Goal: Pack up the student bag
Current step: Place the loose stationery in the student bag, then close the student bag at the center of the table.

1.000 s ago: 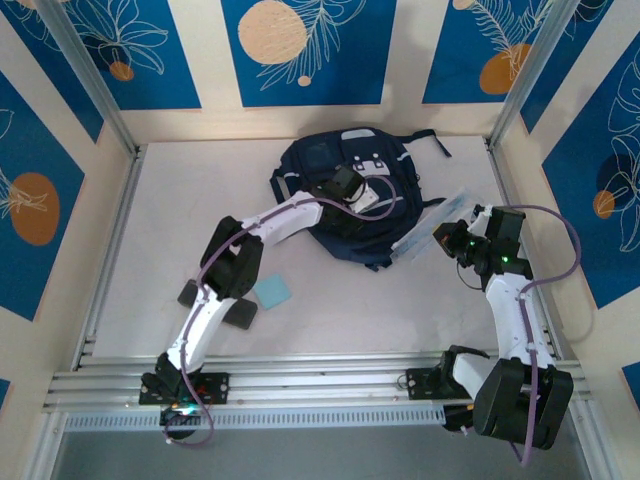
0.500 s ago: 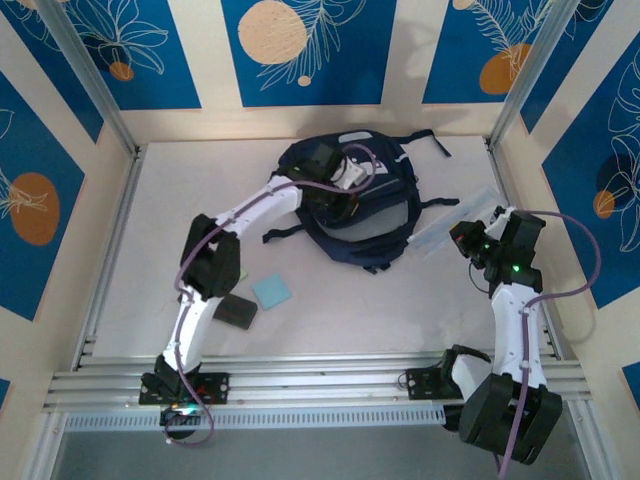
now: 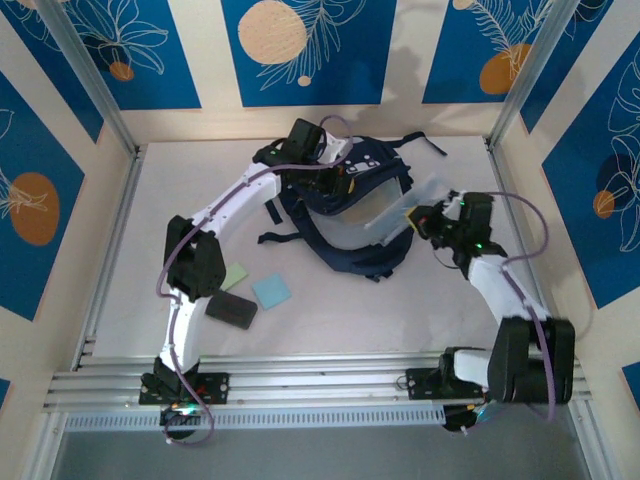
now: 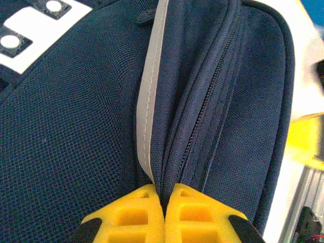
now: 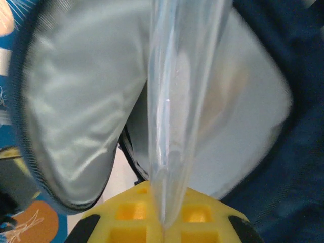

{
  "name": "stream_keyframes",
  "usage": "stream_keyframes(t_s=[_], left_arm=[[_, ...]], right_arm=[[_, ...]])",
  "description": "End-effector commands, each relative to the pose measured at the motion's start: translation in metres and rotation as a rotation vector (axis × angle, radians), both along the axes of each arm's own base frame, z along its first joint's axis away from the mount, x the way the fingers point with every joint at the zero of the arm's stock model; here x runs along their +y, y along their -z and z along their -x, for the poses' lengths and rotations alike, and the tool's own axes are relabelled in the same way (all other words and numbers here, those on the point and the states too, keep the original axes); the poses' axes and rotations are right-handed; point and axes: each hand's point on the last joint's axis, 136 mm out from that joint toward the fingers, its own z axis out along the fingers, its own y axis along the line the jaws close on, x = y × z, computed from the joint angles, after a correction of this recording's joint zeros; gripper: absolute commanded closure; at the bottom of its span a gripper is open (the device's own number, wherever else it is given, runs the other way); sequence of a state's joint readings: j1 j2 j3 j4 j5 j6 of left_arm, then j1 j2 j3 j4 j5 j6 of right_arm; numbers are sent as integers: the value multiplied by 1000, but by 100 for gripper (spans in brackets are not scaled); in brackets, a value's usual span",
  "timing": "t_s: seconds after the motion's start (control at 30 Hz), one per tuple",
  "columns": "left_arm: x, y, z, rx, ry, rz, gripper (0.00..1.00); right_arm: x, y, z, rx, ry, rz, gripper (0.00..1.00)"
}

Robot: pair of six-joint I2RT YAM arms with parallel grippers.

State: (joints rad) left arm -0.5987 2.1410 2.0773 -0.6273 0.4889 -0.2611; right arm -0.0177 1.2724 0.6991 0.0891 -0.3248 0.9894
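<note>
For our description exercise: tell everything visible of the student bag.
The student bag is dark navy fabric with black straps, a pale stripe, a white patch and a zipper. It lies far middle on the table, mouth gaping on light grey lining. The left end effector pinches its fabric; a clear sleeve is poised at its mouth.

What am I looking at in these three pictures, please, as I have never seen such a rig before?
Two robot arms stand bolted at the near edge of a table. One picture looks down from above. The other two come from a camera on each wrist, so the yellow fingers at the bottom are the arm's own. The left pincer is shut on fabric of the navy backpack, beside its zip. The right pincer is shut on a clear plastic item, aimed at the bag's grey-lined opening. On the table lie a green pad, a light blue square and a flat black item.
</note>
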Motion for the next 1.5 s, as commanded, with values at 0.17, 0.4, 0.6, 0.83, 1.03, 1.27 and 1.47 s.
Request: stream_keyframes(t_s=[0.17,0.4,0.6,0.83,1.03,1.27,1.47], left_arm=[[-9,-87,-11,-147,34,186,100],[-9,-71,-11,-109,35,163,100],[-6,-62,-11,-100,26,148,100],[3,-49,-20,-87,-24,131,100],[8,-35,-23,-66,-46,128,100],[9,7,-17,22,-68,115,100],[22,25,-7,61,-124,103,70]], right_arm=[[61,9,-88,-89,92,-137,100],[115,27,-138,-90,90,-227,100],[132,61,-149,33,127,-260,80],[129,47,-114,66,1,-255,50],[119,38,-43,73,-110,-171,44],[110,31,43,88,-300,55,43],[137,9,97,-22,-565,252,43]])
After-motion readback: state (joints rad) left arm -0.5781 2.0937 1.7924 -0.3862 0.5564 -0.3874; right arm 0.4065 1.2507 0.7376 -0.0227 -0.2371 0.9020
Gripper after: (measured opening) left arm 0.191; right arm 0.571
